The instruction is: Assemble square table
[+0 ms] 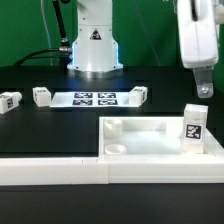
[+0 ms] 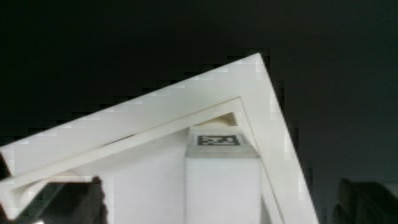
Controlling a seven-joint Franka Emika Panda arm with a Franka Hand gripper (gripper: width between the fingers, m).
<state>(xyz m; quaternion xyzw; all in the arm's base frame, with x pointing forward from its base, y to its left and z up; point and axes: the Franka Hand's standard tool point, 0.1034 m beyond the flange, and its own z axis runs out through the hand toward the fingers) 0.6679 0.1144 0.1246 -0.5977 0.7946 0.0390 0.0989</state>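
**PINCER OVER THE SLAB: HAZARDS AND WORKSPACE**

Exterior view. The white plastic square slab with raised rim lies flat on the black table. One short white tagged block leg stands upright in the slab's corner toward the exterior view's right. The pincer hangs above that leg, apart from it. Three loose white legs lie beyond the slab, beside the marker board.

Judged hazard: the upright leg looks unfastened, so an off-centre descent could topple it. The long white barrier wall runs along the slab's near edge and limits room there.

Wrist view. The slab's corner fills the frame, with a black-and-white tag near it. The dark fingers stand apart with nothing between them: released.
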